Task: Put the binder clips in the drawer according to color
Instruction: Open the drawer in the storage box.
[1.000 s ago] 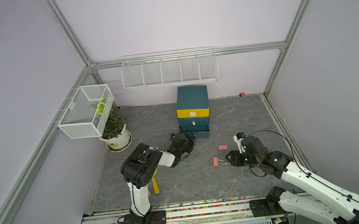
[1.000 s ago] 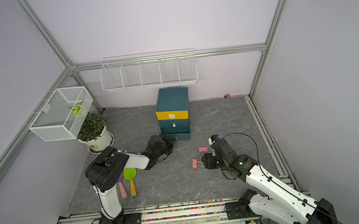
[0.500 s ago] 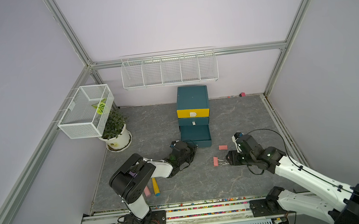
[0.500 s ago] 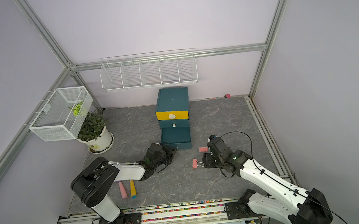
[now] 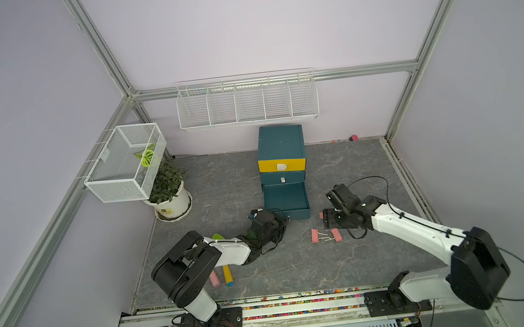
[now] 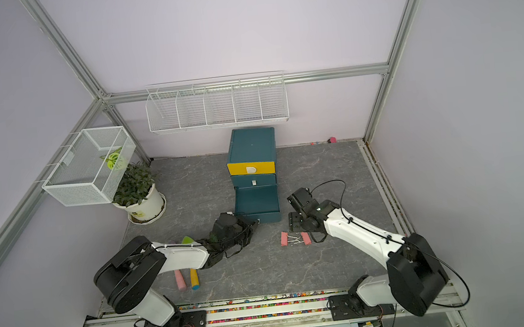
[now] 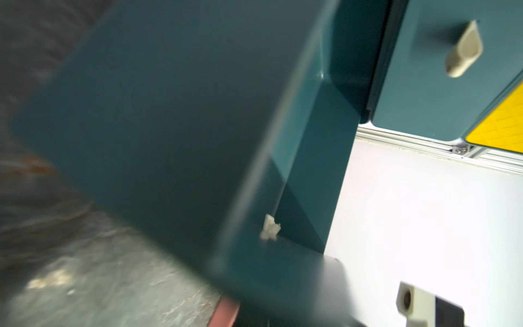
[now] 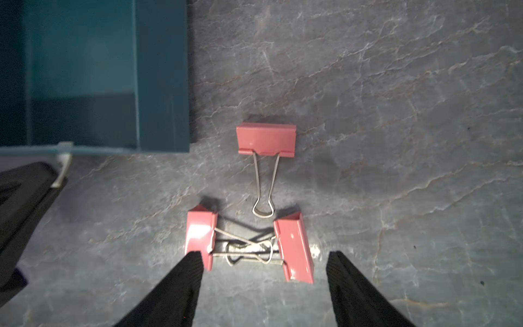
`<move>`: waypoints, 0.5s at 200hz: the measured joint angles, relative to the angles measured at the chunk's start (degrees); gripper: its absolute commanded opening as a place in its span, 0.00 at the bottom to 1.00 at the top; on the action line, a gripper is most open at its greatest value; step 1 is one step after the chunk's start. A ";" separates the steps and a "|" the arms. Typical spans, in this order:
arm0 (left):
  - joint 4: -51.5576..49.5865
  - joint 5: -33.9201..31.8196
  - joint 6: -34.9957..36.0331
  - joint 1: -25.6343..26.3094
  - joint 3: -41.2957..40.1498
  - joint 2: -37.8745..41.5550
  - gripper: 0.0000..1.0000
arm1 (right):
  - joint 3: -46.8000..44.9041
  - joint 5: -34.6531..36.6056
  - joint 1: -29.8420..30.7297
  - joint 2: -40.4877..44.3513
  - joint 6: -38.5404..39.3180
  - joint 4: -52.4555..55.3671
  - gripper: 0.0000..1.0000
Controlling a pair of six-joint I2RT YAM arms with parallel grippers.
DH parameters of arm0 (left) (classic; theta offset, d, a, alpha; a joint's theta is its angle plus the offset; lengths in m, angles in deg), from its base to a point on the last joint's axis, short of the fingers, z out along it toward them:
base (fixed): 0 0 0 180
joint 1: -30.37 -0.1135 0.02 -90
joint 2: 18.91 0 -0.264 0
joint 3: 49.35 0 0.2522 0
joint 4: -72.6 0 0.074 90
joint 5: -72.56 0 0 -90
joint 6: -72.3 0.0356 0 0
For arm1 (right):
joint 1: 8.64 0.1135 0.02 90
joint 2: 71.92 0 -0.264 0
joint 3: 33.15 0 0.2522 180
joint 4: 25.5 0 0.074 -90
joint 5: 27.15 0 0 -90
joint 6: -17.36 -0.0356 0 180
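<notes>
Nearest the rail [image 5: 300, 303], the pink trowel handle [image 5: 213, 278] and the yellow trowel handle [image 5: 228, 275] are lying side by side on the grey mat [image 5: 296, 265], partly tucked under the left arm [image 5: 230, 252]; that arm is stretching low across the mat, and the left gripper [image 5: 284, 220] is sitting right at the front wall of the bottom drawer [image 5: 288, 214] with its claw pressed together; whether it is pinching the small white pull [image 8: 61, 167] I cannot tell, as its own wrist view is showing the drawer's front only as a teal blur.

Just beside that, toward the right arm, one pink clip [image 8: 199, 240] and a second pink clip [image 8: 294, 249] are lying on the mat facing each other, their silver wire handles crossing between them; the right gripper [image 8: 264, 256] is hanging over the pair with its claw spread apart, one black finger [image 8: 181, 283] overlapping the edge of the first clip; contact I cannot tell. A third pink clip [image 8: 266, 140] is lying flat a little farther on, near the open drawer's corner but apart from it, its handles pointing toward the pair.

Behind the open drawer the teal cabinet [image 5: 280, 143] is standing with its middle teal front [image 5: 291, 178] and yellow top front [image 5: 267, 166] closed; off to the left a potted plant [image 5: 169, 202] is sitting under a mesh basket [image 5: 126, 164]; a long wire basket [image 5: 246, 102] is hanging on the back wall, and a small pink thing [image 5: 353, 137], too small to identify, is lying at the wall's foot.
</notes>
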 measured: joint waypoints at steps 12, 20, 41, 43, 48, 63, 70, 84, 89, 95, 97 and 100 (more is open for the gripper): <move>-0.42 -0.13 -0.02 0.00 -0.17 0.04 0.00 | 0.70 0.00 -0.76 -2.95 0.02 -0.76 0.79; -0.70 -0.17 -0.02 0.00 -0.33 0.26 0.00 | 1.11 -0.02 -1.11 -4.81 0.04 -1.27 0.79; -1.14 -0.35 -0.20 0.04 -0.87 1.05 0.00 | 2.69 -0.07 -1.60 -8.87 0.07 -2.16 0.81; -1.20 -0.35 -0.22 0.04 -0.90 1.11 0.00 | 2.84 -0.04 -1.60 -9.09 0.07 -2.19 0.81; -1.25 -0.33 -0.22 0.04 -0.92 1.18 0.00 | 3.43 -0.13 -1.64 -9.97 0.11 -2.23 0.81; -1.27 -0.33 -0.37 0.04 -0.92 1.18 0.00 | 5.31 -0.24 -1.70 -12.09 0.26 -2.51 0.81; -1.29 -0.33 -0.39 0.07 -0.92 1.18 0.02 | 6.03 -0.24 -1.73 -12.92 0.26 -2.73 0.81; -1.27 -0.33 -0.48 0.07 -0.92 1.18 0.15 | 7.15 -0.24 -1.86 -14.49 0.24 -3.19 0.79; -1.20 -0.35 -0.63 0.09 -0.92 1.18 0.20 | 7.41 -0.22 -1.95 -15.02 0.22 -3.34 0.79; -1.18 -0.37 -0.44 0.11 -0.94 1.18 0.27 | 7.67 -0.20 -2.03 -15.69 0.22 -3.50 0.79; -1.18 -0.35 -0.85 0.11 -0.94 1.16 0.28 | 7.76 -0.17 -2.08 -15.91 0.22 -3.50 0.79; -1.14 -0.31 -0.31 0.13 -0.94 1.16 0.32 | 7.87 -0.20 -2.12 -16.28 0.15 -3.52 0.79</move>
